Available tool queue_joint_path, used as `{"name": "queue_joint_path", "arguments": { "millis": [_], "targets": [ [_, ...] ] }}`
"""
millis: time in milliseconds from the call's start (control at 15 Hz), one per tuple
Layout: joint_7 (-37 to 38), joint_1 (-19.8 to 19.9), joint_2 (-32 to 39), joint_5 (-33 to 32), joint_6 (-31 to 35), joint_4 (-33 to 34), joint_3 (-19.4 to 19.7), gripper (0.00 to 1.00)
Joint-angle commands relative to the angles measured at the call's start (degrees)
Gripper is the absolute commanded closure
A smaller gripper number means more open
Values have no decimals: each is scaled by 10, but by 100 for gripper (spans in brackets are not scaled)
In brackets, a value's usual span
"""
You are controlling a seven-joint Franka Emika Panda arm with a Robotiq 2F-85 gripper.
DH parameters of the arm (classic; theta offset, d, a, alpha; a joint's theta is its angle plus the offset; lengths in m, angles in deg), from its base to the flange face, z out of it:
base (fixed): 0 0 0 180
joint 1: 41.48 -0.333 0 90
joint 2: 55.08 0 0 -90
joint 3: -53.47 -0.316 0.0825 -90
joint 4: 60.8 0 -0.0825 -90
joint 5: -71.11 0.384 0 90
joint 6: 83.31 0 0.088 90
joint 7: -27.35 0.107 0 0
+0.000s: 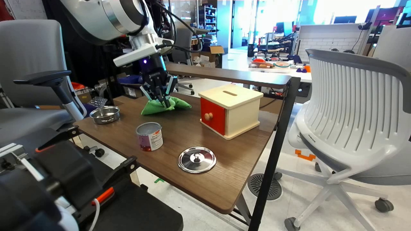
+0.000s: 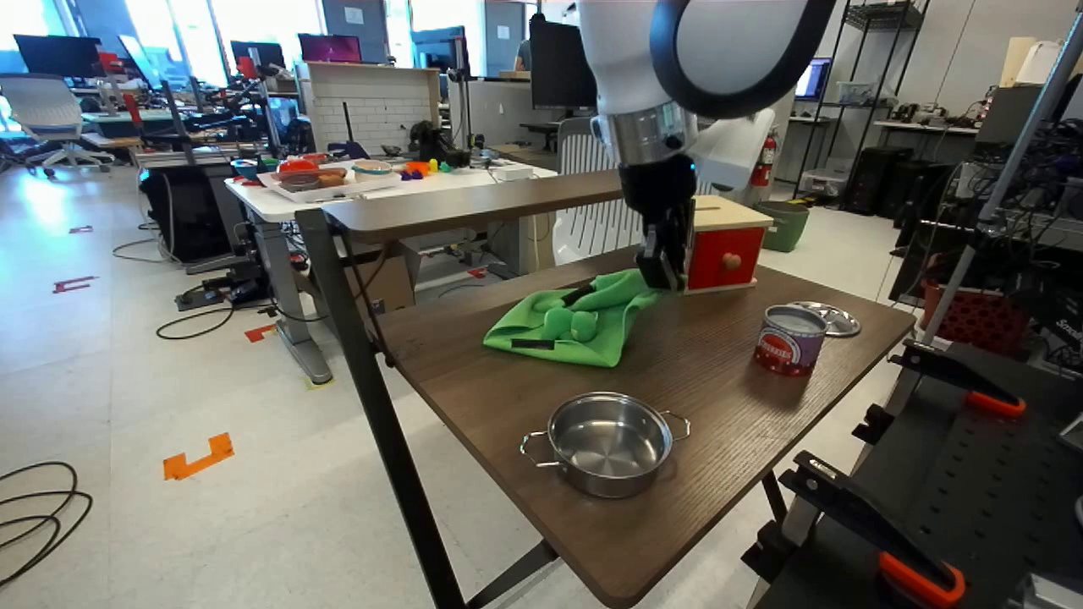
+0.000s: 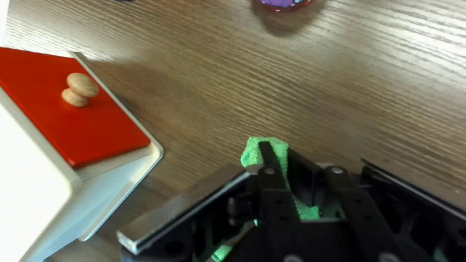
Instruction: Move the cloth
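The grasp is judged to be done: the pincer is closed to a narrow gap, with a fold of the cloth seemingly pinched between its fingers and seen bulging around their tips in the wrist view. The rest of the cloth is spread and rumpled on the desk, so the lifting or dragging, the setting down and the release are judged to be left. No destination is named in the task, and none can be read from the scene.

On the cloth, in an exterior view, a rounded green lump is seen; whether it is a loose object or part of the fabric cannot be told. If loose, it might be tipped off or carried along.

The wooden box is set near the pincer, apart from it, and a path straight that way would be blocked. Along one long edge of the desk are ranged a two-handled pot, a can and a shiny lid laid flat; by a low sweep toward that edge they might be knocked. The opposite edge is bounded by a raised shelf, against which the pincer could be caught.
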Motion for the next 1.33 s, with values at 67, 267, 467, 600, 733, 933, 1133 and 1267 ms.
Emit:
{"name": "queue_joint_path", "arguments": {
  "millis": [67,267,467,600,733,933,1133,1267],
  "targets": [
    [27,-6,-92,0,-16,-38,1,98],
    [38,-5,-136,4,-40,-41,-6,98],
    [51,-5,-176,2,-61,-41,-18,98],
    [57,-3,-196,3,-70,-41,-30,98],
    [62,-3,-212,4,-80,-38,-41,98],
    [63,1,-227,9,-81,-39,-55,98],
    [60,5,-220,13,-80,-37,-60,98],
    [50,11,-211,22,-80,-42,-59,98]
  ]
}}
